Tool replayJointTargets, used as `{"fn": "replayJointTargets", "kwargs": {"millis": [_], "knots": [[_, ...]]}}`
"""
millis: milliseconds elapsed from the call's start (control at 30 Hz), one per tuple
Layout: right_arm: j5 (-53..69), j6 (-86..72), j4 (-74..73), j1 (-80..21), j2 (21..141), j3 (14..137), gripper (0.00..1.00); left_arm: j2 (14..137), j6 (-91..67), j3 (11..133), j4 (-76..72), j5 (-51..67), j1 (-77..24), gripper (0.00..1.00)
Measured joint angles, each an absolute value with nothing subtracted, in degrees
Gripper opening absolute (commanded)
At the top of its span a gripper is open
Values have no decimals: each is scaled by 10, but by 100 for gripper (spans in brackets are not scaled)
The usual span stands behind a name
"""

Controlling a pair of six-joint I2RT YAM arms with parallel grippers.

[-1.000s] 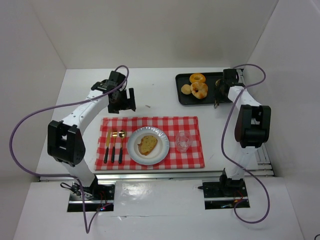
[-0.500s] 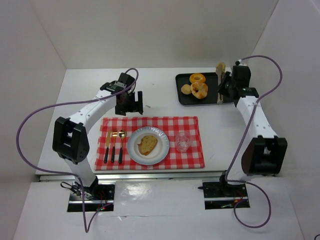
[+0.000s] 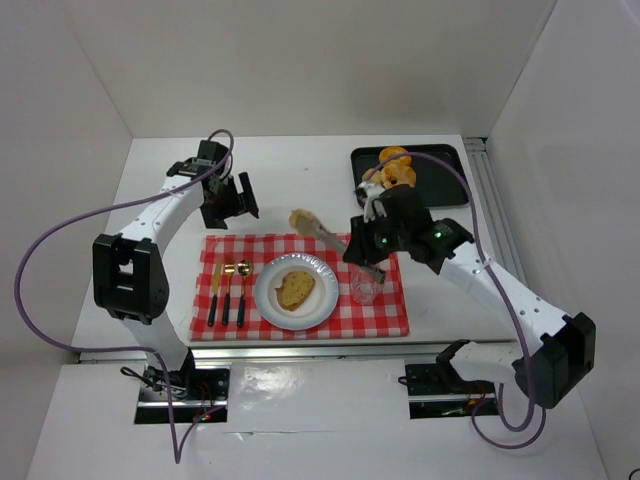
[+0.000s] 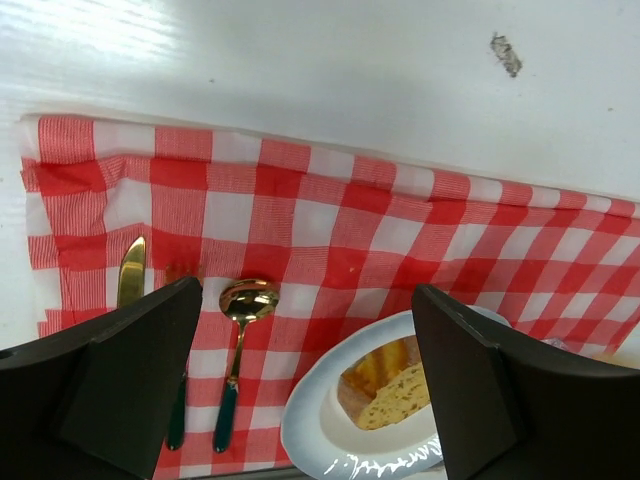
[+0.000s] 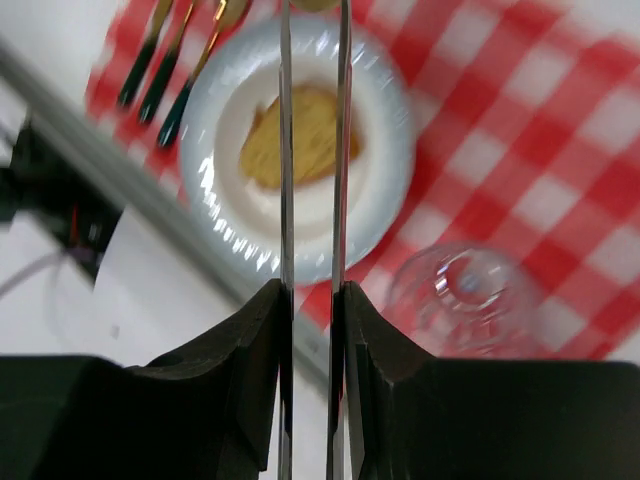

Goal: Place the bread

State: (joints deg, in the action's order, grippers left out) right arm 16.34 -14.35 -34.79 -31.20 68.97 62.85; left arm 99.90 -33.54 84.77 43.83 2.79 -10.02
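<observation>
My right gripper is shut on a pair of metal tongs, whose two blades run up between its fingers. The tongs' far end pinches a bread slice in the air above the cloth's far edge, straight behind the white plate. On that plate lies another bread slice. My left gripper hangs open over the cloth's far-left corner, holding nothing.
A red checked cloth carries the plate, gold cutlery on the left and a clear glass just under my right wrist. A black tray at the back right holds doughnuts.
My right arm swung from the tray to above the cloth, carrying the tongs and a bread slice toward the plate. The left arm drew back to the left.
</observation>
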Motion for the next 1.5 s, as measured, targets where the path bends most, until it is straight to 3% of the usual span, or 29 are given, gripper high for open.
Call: {"fn": "replayJointTargets", "kwargs": {"millis": [300,467,633,1100,1500], "knots": [[194,-140,-401,-478,687,613,10,962,-348,830,441,31,-88,100],[177,-142,-406,-527,716,611,21,947,-348,830,440,31,-83,100],[160,-147,-407,-531,725,604,39,946,-348,830,440,31,-82,100],[134,-156,-406,-530,725,604,61,942,-347,830,440,33,-82,100],[101,-154,-417,-523,724,646,62,939,-347,829,439,37,-82,100]]}}
